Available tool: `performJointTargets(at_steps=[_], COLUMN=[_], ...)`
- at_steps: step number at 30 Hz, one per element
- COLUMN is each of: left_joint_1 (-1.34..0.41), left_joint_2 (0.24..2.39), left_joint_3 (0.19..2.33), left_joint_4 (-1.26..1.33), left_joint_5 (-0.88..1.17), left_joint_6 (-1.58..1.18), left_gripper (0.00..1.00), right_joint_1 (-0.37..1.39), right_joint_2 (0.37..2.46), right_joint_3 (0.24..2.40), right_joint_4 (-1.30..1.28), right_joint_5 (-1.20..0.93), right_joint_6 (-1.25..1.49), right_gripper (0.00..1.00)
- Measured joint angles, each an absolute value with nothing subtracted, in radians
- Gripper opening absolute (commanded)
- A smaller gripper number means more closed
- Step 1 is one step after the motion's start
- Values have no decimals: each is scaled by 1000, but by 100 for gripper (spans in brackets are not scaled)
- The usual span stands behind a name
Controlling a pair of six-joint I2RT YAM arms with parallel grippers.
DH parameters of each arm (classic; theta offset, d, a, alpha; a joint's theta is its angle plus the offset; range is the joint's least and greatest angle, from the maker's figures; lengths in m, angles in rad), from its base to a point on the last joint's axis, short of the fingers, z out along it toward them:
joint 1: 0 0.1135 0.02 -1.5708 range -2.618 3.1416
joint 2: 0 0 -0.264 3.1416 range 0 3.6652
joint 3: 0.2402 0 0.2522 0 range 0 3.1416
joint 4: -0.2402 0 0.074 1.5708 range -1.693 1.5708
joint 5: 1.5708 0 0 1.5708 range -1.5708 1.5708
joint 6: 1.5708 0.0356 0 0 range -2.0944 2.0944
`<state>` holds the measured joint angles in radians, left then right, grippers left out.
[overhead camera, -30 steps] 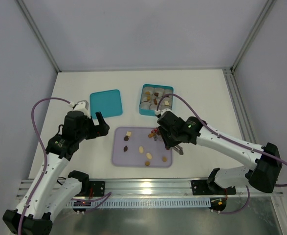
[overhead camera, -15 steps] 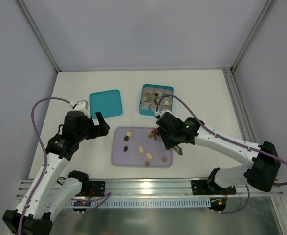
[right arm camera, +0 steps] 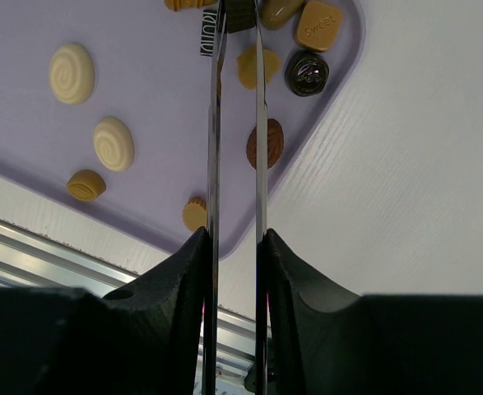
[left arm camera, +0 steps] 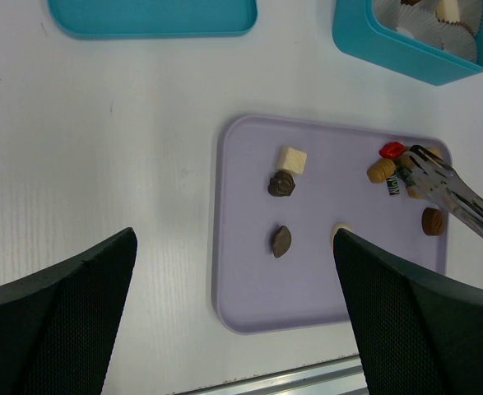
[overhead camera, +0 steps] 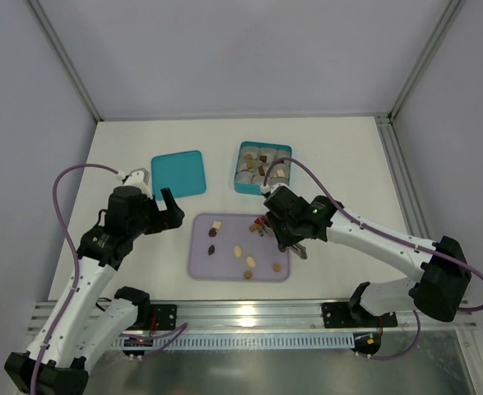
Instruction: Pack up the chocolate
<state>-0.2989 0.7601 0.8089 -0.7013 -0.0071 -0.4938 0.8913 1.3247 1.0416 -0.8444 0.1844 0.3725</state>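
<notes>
The chocolate lies scattered on a lilac tray (overhead camera: 225, 267): cream swirls (right arm camera: 71, 72), a tan square (right arm camera: 318, 25), a dark round one (right arm camera: 307, 72), a red one (left arm camera: 392, 150). My right gripper (right arm camera: 234, 239) is shut on metal tongs (right arm camera: 216, 123), whose blades reach over the tray's far right corner. A dark piece (right arm camera: 239, 12) sits between the blade tips at the frame's top edge; I cannot tell whether it is lifted. Seen from the top, the tongs (overhead camera: 267, 229) point left. My left gripper (left arm camera: 233, 247) hangs open above the table just left of the tray, holding nothing.
A teal box (overhead camera: 243, 188) lined with grey-white paper cups stands behind the tray, some cups holding pieces. Its flat teal lid (overhead camera: 178, 174) lies to the left. An aluminium rail (overhead camera: 249, 317) runs along the near table edge.
The right arm has edged slightly left over the tray's far right corner and the tong blades have drawn a little closer. The left arm has not moved.
</notes>
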Motion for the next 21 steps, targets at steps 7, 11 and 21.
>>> performJointTargets(at_steps=[7,11,21], left_joint_1=[-299,-299,-299], left_joint_2=[760,760,763], left_joint_3=[809,809,809], left_joint_4=[-701,-701,-701], left_joint_5=[-7,-7,-7], left_joint_6=[-494,-494,-494], left_gripper=[100,100,100], right_joint_1=[874,870,813], right_joint_2=[1324,1306,1242], right_joint_3=[1041,1046,1177], right_joint_4=[-843,-862,-921], right_joint_5=[171,165,131], right_joint_6=[369,365,337], right_gripper=[28,27,27])
